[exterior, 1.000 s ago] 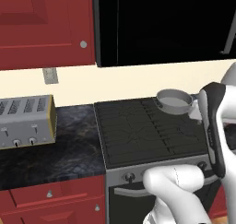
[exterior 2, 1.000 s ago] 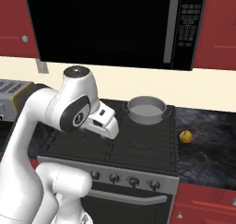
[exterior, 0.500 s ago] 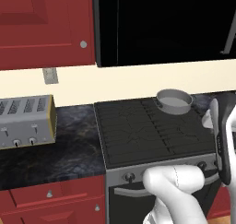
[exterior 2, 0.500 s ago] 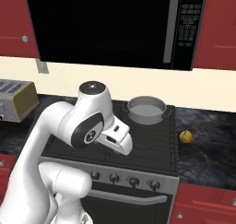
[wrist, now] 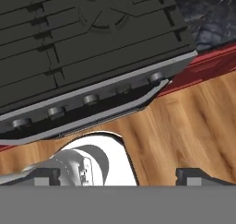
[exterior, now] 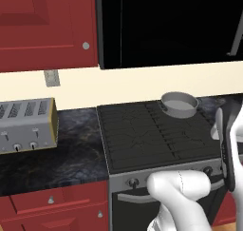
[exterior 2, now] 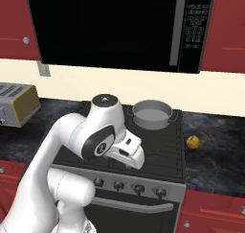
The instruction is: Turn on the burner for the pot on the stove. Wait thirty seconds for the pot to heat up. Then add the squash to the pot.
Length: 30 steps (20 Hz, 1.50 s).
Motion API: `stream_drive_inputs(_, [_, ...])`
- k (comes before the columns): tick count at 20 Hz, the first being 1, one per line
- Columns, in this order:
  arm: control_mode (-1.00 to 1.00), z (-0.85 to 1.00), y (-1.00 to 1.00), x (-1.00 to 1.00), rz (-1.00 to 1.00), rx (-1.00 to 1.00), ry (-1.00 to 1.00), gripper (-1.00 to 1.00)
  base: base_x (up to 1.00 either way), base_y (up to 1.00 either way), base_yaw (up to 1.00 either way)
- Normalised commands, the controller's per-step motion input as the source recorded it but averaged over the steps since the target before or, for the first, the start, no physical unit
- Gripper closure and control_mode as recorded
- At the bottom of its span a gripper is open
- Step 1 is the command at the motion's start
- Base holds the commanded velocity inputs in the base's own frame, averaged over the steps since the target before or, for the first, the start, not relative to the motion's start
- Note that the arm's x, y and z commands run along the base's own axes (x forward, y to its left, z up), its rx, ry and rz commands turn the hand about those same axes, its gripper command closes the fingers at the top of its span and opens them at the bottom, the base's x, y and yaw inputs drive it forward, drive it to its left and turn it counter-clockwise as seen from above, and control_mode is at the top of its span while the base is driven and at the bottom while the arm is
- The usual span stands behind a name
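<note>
Grey metal, the pot [exterior 2: 152, 115] sits on the back right burner of the stove [exterior: 142, 135], the yellow squash [exterior 2: 193, 142] on the counter just beside it. The gripper [wrist: 115, 176], fingers spread wide above the knobs [wrist: 91, 99], risks turning the wrong one.

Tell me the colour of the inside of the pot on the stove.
Pale grey; the pot shows it best in the right base view.

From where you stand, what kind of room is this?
Almost certainly a home kitchen: a wide black gas cooktop with a small grey metal pot on a back burner, a silver toaster on the dark stone counter, and red cabinets above.
</note>
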Motion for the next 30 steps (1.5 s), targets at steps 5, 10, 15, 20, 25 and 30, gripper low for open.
stream_drive_inputs(5, [-1.00, -0.13, -0.22, 0.00, 0.13, 0.09, 0.18, -1.00, 0.00, 0.00, 0.00])
stream_drive_inputs(10, [-1.00, -0.27, -0.14, 0.00, 0.12, 0.09, 0.10, -1.00, 0.00, 0.00, 0.00])
stream_drive_inputs(15, [-1.00, -0.46, -0.01, 0.00, 0.09, 0.06, -0.04, -1.00, 0.00, 0.00, 0.00])
stream_drive_inputs(20, [-1.00, -0.44, 0.00, 0.00, 0.06, 0.03, -0.06, -1.00, 0.00, 0.00, 0.00])
stream_drive_inputs(25, [-1.00, -0.28, 0.00, 0.05, 0.03, 0.00, 0.00, -1.00, 0.00, 0.00, 0.00])
stream_drive_inputs(30, [-1.00, -0.20, 0.00, 0.18, 0.02, 0.00, 0.00, -1.00, 0.00, 0.00, 0.00])
